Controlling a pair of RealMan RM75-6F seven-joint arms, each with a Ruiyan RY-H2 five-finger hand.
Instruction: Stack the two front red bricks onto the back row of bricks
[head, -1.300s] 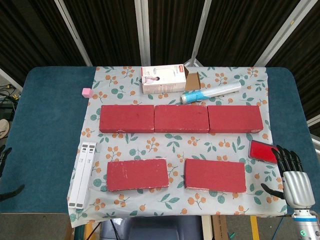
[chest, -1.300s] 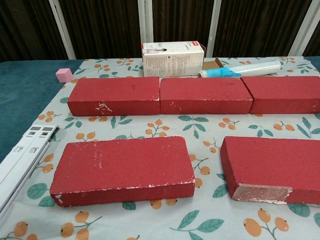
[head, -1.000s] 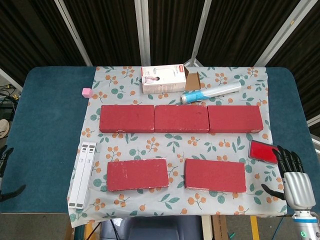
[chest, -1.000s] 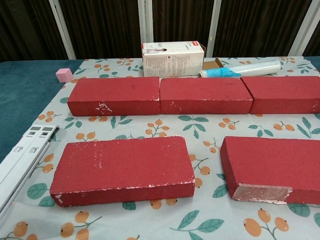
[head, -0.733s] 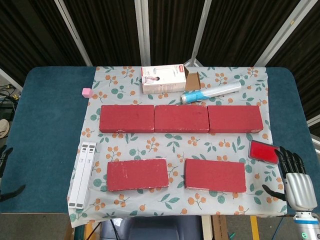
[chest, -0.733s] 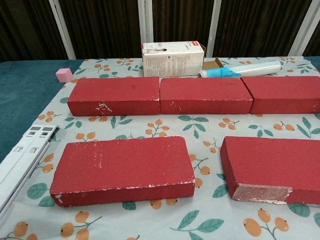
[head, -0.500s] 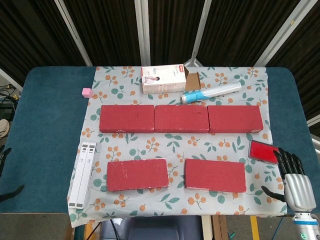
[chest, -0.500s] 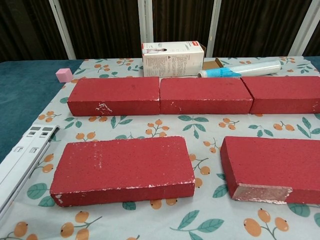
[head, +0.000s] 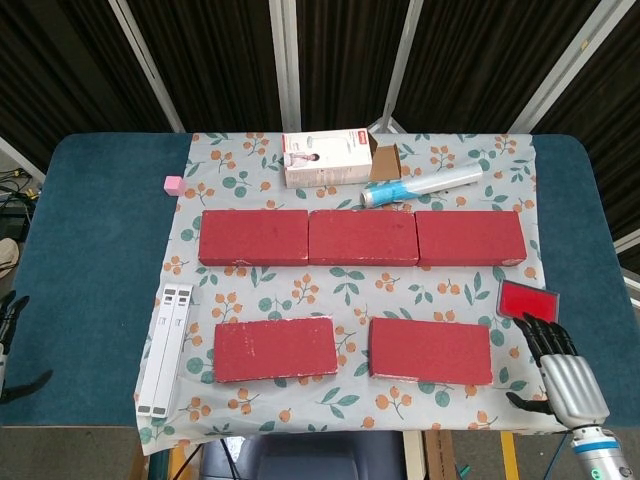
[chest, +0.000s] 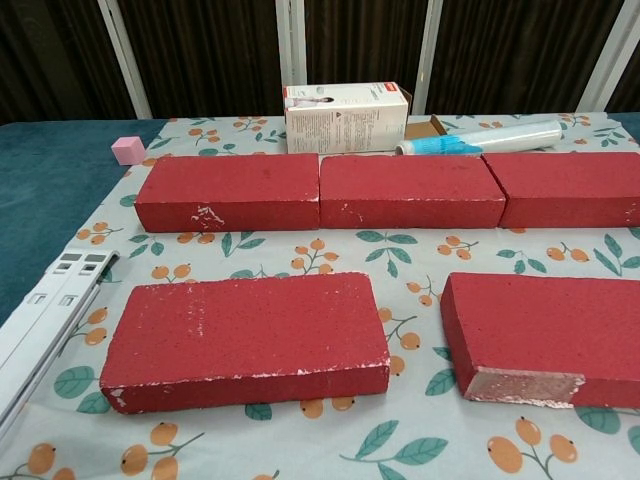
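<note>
Bricks lie flat on a floral cloth (head: 440, 285) spread over a blue table (head: 90, 260). The back row (head: 362, 238) consists of three red bricks set end to end along the far half of the cloth. The two front bricks lie nearer and apart from each other: the left front brick (head: 275, 350) and the right front brick (head: 431, 350), each with nothing resting on it and neither touching the back row. The right hand (head: 560, 372) sits at the near right corner of the cloth, well right of the right front brick, fingers spread and holding nothing. The left hand (head: 10, 335) shows only as dark fingertips at the left edge of the head view; it is open and holding nothing. A red flat pad (head: 529, 299) lies just beyond the right hand. A white folded stand (head: 166, 348) lies left of the left front brick. A white box (head: 326, 159), a blue-capped tube (head: 420, 185) and a pink cube (head: 173, 184) sit beyond the back row.
</note>
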